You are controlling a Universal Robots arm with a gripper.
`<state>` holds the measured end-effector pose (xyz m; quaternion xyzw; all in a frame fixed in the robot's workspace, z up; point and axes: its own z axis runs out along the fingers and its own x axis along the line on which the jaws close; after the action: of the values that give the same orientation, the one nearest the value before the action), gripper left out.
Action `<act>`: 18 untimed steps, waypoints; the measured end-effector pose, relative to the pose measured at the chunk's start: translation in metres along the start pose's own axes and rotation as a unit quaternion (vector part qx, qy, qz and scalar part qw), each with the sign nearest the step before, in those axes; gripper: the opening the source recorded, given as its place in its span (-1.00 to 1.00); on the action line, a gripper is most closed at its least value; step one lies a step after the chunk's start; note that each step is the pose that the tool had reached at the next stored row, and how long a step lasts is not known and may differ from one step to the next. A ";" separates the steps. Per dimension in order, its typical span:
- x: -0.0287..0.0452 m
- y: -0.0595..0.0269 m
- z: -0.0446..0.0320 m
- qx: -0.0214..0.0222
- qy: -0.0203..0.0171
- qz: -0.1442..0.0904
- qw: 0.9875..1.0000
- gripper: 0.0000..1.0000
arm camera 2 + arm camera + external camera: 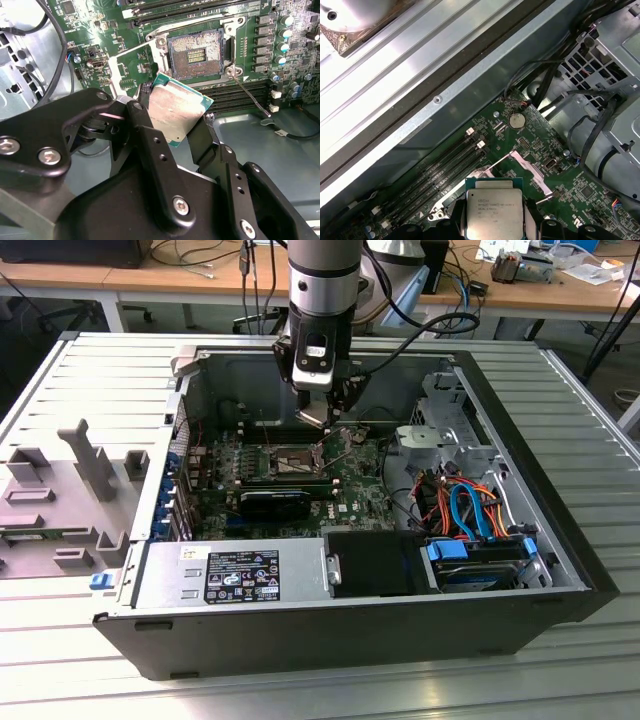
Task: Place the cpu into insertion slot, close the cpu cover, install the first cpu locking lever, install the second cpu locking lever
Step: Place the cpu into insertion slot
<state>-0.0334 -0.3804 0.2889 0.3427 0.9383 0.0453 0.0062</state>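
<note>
Tool (175, 125) clamped on cpu (494, 212) w/ printed top, over open insertion slot (196, 54).

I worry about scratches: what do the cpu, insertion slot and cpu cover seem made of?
The cpu: dull silver-grey metal lid with a soft sheen, on a green board rim. The insertion slot: dark base, probably plastic, carrying a grid of tiny glinting metal contacts. The cpu cover: thin bare sheet metal, likely steel, brightly reflective.

An open computer case (350, 630) lies on the ribbed counter (90, 370), a grey fixture (90, 455) beside it.
</note>
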 end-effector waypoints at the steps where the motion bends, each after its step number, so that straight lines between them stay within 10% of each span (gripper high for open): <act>1: 0.0000 0.0000 0.0000 0.000 0.000 0.000 1.000 0.09; 18: 0.0000 0.0000 0.0002 0.000 0.000 0.005 1.000 0.09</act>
<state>-0.0334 -0.3804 0.2886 0.3472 0.9367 0.0453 0.0065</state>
